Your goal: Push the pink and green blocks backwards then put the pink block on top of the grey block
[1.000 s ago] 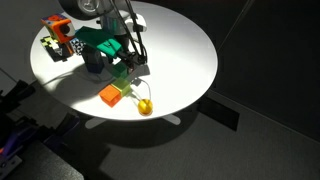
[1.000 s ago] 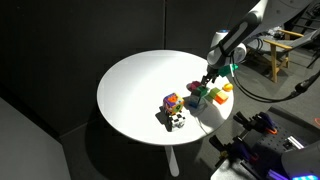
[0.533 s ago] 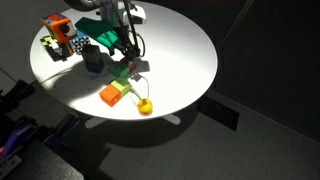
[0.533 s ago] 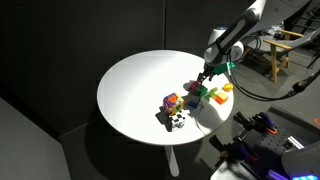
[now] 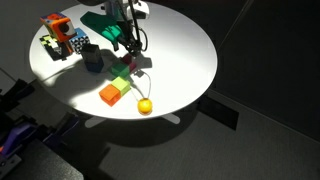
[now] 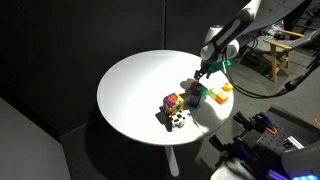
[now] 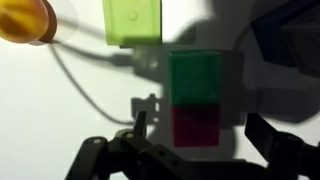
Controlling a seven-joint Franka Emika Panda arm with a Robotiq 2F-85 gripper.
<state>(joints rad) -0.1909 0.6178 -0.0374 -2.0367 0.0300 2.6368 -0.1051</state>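
— How is the arm standing?

— In an exterior view the arm (image 5: 118, 12) comes in over the far side of the round white table (image 5: 185, 55). The gripper (image 5: 131, 55) points straight down at a huddle of cubes. The grey block (image 5: 93, 59) sits just to one side of it, and an orange cube (image 5: 109, 96) lies nearer the table's edge.

— Anything more on the pose?

— In an exterior view the arm (image 6: 235, 30) slopes down from the upper right, and the gripper (image 6: 204, 73) hangs low over the same huddle by the rim. The cubes under it are small but can be sorted out there.

— And the wrist view?

— The fingers (image 7: 140, 125) are spread wide and grip nothing. The pink block (image 7: 198, 125) stands on the table between them, a dull magenta cube in shadow. Neither finger touches it. The green block (image 7: 203, 77), brighter and flat-topped, sits right against its far face. Beyond that are a lime cube (image 7: 132, 22), set apart, and a yellow ball (image 7: 25, 20) in the corner.
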